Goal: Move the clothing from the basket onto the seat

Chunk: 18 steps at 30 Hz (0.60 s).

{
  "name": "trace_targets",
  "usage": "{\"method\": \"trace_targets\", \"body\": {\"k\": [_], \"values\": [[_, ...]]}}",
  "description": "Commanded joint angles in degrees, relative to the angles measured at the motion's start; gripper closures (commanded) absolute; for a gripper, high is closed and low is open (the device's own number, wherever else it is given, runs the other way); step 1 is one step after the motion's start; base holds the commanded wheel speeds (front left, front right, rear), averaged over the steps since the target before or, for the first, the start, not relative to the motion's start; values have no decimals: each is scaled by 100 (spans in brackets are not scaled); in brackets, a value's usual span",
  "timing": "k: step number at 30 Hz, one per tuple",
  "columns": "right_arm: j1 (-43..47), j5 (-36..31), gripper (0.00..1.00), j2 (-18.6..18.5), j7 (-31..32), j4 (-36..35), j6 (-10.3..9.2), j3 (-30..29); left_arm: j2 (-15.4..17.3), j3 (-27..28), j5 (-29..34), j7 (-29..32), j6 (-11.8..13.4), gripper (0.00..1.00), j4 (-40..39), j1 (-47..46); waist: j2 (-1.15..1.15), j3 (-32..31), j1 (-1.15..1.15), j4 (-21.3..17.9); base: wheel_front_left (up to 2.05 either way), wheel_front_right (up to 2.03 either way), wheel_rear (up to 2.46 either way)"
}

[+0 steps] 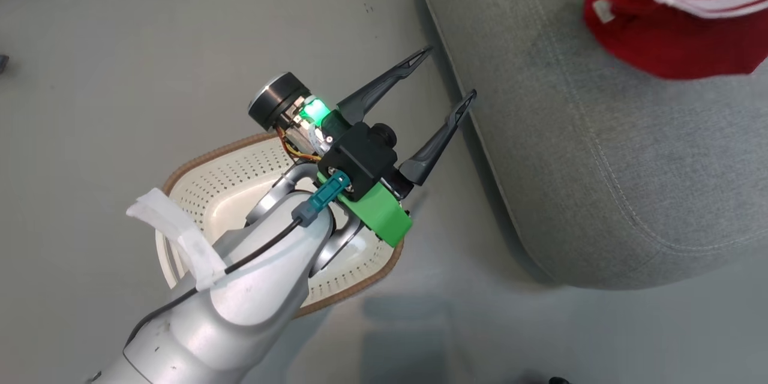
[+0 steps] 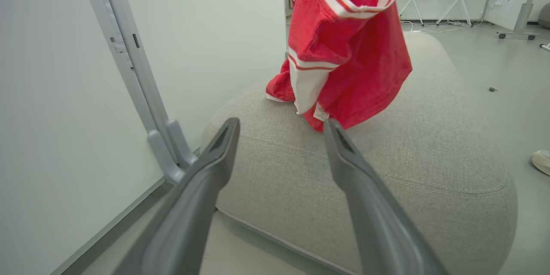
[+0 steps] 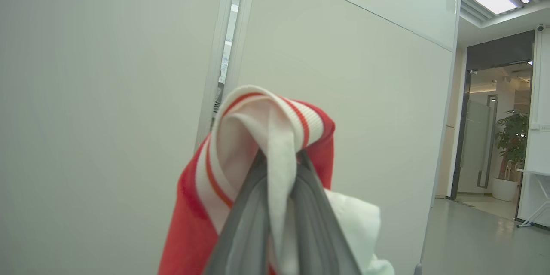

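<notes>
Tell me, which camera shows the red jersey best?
The left wrist view: the jersey hangs there mostly in frame, its lower end touching the seat. The head view catches a part at its edge; the right wrist view shows its striped trim pinched in the right gripper.

The seat is light-grey woven cloth, matt and slightly coarse, with a stitched seam. The jersey is soft red knit cloth with ribbed white-striped trim and a small white sewn-in label. The basket is cream-white perforated plastic, smooth with a faint sheen, under a brown woven-look rim. The left gripper has fingers of matt dark plastic, a glossy green plastic bracket and a smooth, shiny silver forearm wrapped with white tape, above a smooth grey floor with a dull sheen.
</notes>
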Motion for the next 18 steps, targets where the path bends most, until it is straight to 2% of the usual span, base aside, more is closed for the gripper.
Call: {"method": "trace_targets", "body": {"k": [1, 7, 11, 15, 18], "values": [[-272, -22, 100, -170, -15, 97, -6, -81, -14, 6, 44, -2, -11, 0, -14, -119, 0, 383, 0, 193, 0, 0, 0], [-1325, -40, 100, -985, -15, 904, -5, -163, -80, 16, 139, -2, -32, 0, -46, -289, 0, 695, 0, 303, 0, 0, 0], [-1713, -103, 100, -1427, -15, 1490, -6, -154, -115, 22, 196, -2, -44, 0, -70, -357, 0, 823, 0, 357, 0, 0, 0], [-1832, -133, 100, -1637, -15, 2000, -6, -102, -119, 57, 231, -2, -41, 0, -100, -388, 0, 931, 0, 385, 0, 0, 0], [-1701, -160, 100, -1624, -14, 2308, -6, -39, -100, 96, 249, -2, -43, 0, -118, -398, 0, 1023, 0, 387, 0, 0, 0]]}}
